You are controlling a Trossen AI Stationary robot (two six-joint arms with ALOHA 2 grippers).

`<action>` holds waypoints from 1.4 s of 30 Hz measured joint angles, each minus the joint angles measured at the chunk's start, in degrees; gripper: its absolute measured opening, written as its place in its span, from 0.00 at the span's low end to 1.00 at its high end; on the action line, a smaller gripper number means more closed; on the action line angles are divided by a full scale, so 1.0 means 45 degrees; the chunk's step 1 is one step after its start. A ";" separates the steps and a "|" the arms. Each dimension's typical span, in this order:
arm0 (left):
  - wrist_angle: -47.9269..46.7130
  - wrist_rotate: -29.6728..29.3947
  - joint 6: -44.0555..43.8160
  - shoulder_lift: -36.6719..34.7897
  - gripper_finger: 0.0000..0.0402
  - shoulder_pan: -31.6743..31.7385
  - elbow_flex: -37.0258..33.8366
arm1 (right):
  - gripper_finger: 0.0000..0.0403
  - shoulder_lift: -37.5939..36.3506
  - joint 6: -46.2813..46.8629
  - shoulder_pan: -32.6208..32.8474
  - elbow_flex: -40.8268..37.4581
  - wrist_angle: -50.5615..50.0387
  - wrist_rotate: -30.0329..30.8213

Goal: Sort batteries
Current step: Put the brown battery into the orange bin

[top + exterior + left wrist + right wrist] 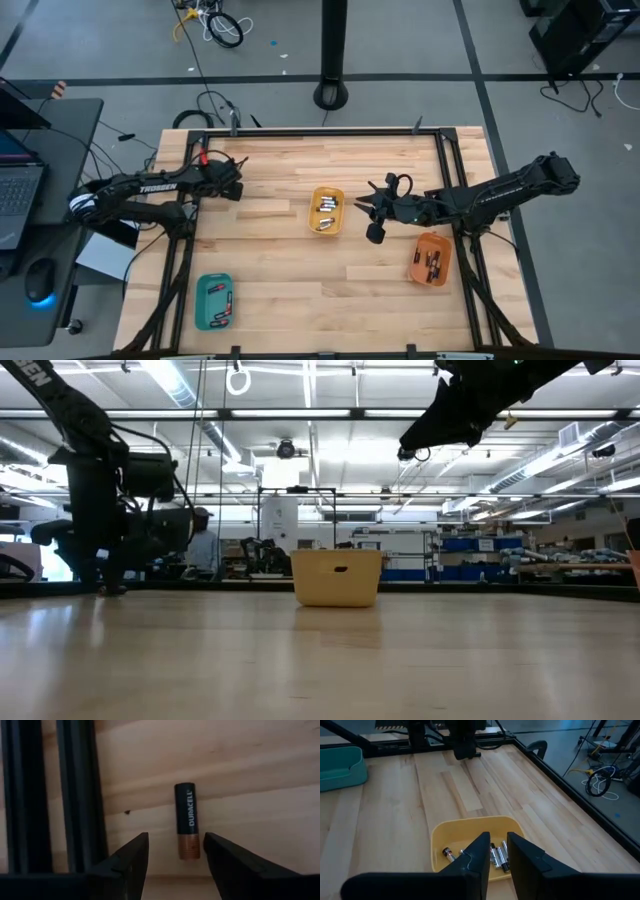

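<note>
Left gripper (172,852) low near tabletop's far left corner, fingers wide around lone battery (187,820), ready to grab. Right gripper (495,851) raised beside yellow tray (326,211), fingers narrow, holding nothing, likely after drop.

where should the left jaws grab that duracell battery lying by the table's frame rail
Grip the Duracell battery across its middle, on the black sleeve, coming straight down from above. It lies flat on the wooden table, its long axis running between the open jaws of the left gripper, so they can close on its round sides.
</note>
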 joint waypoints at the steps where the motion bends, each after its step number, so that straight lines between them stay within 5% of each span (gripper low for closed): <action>1: 0.0252 0.0017 0.0064 -0.0019 0.51 0.0018 -0.0125 | 0.19 0.0005 0.0000 0.0000 0.0000 0.0000 0.0000; 8: 0.1255 -0.0153 0.0499 -0.0025 0.44 0.0022 -0.0479 | 0.18 0.0004 0.0000 0.0000 0.0000 0.0000 0.0000; 20: 0.1925 0.0417 0.2772 -0.0014 0.11 -0.0100 -0.0516 | 0.18 0.0003 -0.0236 0.0010 0.0000 0.0000 -0.0005; 33: 0.5454 0.1206 0.3393 -0.0008 0.11 -0.1914 -0.0542 | 0.15 -0.0147 -0.1072 0.0286 0.0000 -0.0159 -0.0015; 42: 1.0495 0.2363 0.4067 -0.0290 0.11 -0.3926 -0.0539 | 0.13 -0.1069 -0.0464 0.0282 0.0003 -0.0774 -0.0029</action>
